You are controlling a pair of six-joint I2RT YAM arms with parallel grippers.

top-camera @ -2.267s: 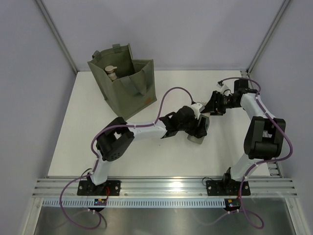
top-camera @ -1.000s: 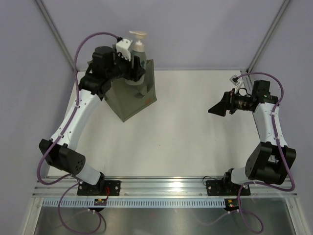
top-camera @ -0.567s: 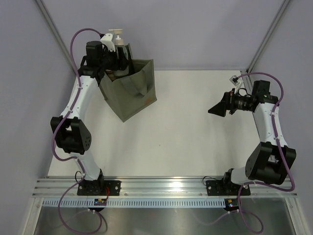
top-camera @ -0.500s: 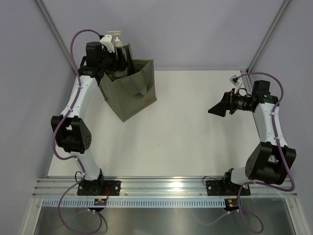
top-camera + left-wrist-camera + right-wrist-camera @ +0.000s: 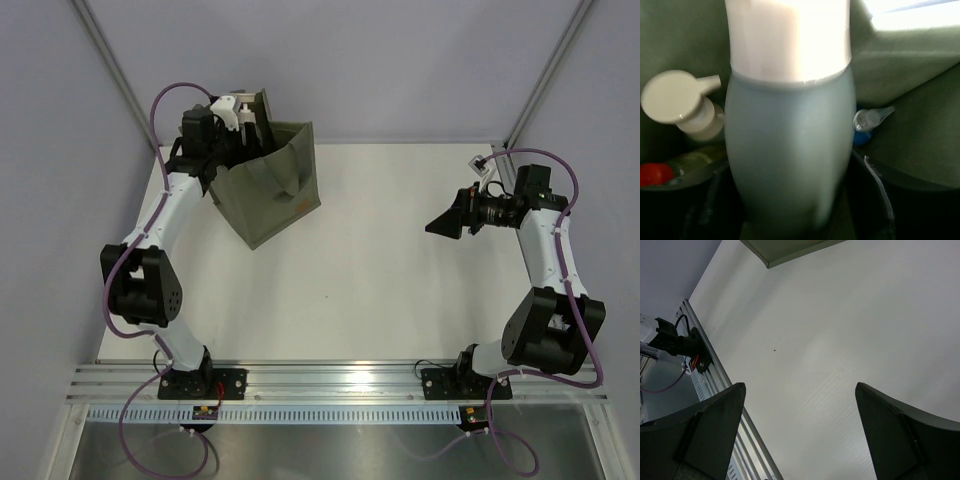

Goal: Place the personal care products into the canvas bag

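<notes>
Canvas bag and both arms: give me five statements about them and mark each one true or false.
1. The right gripper is open and holds nothing. True.
2. The left gripper hangs over bare tabletop. False: it reaches down into the mouth of the canvas bag.
3. In the left wrist view, a grey-green bottle stands between the fingers. True.
4. The bag lies flat on its side. False: it stands upright on the table, mouth open.
5. A red cap shows inside the bag. True.
</notes>
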